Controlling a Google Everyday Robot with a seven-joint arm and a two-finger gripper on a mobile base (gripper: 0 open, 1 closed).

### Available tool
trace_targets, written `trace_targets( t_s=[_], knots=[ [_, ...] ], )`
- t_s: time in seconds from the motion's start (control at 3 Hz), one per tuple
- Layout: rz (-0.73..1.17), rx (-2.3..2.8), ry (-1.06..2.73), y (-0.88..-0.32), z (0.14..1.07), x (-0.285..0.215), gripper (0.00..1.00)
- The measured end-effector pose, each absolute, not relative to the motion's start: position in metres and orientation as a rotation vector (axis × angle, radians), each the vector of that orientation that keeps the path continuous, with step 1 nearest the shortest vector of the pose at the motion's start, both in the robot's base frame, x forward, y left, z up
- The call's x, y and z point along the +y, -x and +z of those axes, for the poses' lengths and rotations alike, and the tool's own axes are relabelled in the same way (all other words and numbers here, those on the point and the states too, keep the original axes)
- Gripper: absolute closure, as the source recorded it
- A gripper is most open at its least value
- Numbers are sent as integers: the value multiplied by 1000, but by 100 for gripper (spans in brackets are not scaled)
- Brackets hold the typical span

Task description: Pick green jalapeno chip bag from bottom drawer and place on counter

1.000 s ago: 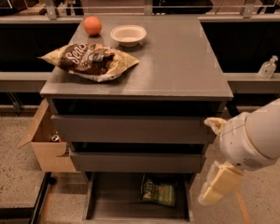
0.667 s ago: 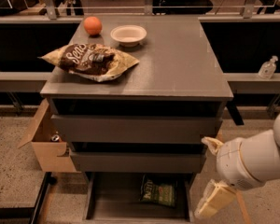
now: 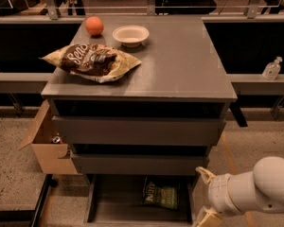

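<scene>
A: Where is the small, crinkly green jalapeno chip bag (image 3: 161, 196)?

B: It lies flat on the dark floor of the pulled-out bottom grey drawer (image 3: 114, 203), in the right half, with its pale lettering up. Its far edge reaches back towards the shadow of the middle grey drawer (image 3: 137, 163). Nothing touches it.

A: How would you expect it to handle?

B: Light and soft, I'd judge. It is thin film puffed with air, and the chips inside would crush easily. It should dent and crackle under a pinch, and the film looks slick, so a grip across the flat belly might slide. I'd take it by a sealed edge, or gather a fold near the rim, and do it gently.

A: And the pale two-finger gripper (image 3: 207, 217)?

B: It is low at the drawer's right front corner, just beside the right wall, under the rounded white arm (image 3: 255, 188). It is apart from the bag. The claw is wide open, though the bottom edge of the view cuts part of the lower finger off.

A: Where must the bag go?

B: Up onto the smooth grey rectangular counter (image 3: 180, 60). The left half holds a larger brown-and-cream chip bag (image 3: 92, 61), a round orange fruit (image 3: 94, 26) and a shallow white bowl (image 3: 130, 34). The right half shows bare grey, so that looks the easier spot.

A: Any hazard?

B: The overhang, I think. Draw the bag forwards before lifting it.
</scene>
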State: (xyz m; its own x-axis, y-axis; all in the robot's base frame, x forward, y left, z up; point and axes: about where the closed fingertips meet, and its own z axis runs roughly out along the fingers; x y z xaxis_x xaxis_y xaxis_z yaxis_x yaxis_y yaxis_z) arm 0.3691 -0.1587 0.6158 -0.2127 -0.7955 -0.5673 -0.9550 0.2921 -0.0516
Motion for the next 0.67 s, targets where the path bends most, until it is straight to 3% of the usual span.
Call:
trace_targets(
  t_s=[0.67],
  knots=[
    [510, 2066, 1463, -381, 523, -165, 0]
  ],
)
